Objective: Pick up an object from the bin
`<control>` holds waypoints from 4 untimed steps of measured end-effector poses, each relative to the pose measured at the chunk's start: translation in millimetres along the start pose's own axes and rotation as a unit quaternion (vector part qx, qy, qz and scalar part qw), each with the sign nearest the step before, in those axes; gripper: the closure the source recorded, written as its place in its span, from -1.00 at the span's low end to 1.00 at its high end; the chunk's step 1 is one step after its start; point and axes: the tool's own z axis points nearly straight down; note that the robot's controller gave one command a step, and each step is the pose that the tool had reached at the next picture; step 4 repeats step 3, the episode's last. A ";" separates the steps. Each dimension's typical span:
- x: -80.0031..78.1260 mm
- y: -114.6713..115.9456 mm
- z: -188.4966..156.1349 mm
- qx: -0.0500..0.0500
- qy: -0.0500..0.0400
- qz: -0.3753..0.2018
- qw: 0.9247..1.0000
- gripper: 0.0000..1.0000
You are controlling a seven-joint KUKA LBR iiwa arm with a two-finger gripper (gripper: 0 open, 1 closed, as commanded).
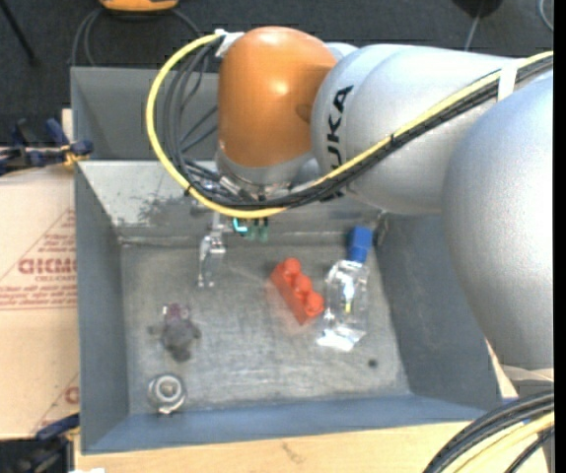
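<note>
My gripper (207, 262) hangs below the orange wrist cover over the back left part of the bin floor, and no loose thing lies directly under it. A red ridged plastic block (296, 291) lies to its right near the middle. Beside the block rests a clear plastic bottle (345, 304) with a blue cap, its cap end toward the back wall. A small grey and purple lump (176, 331) sits in front of the gripper, toward the left.
A round metallic cap-like thing lies in the front left corner (167, 390). The arm and its yellow cable loop cover the back and right of the bin. Bare floor stretches between the gripper and the lump.
</note>
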 end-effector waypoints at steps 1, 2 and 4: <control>44.6 14.2 133.1 0.000 -0.006 -0.129 0.992 -1.00; 43.7 15.3 130.6 -0.001 -0.007 -0.127 0.992 1.00; 12.7 -1.7 -100.6 0.001 -0.009 -0.214 0.977 1.00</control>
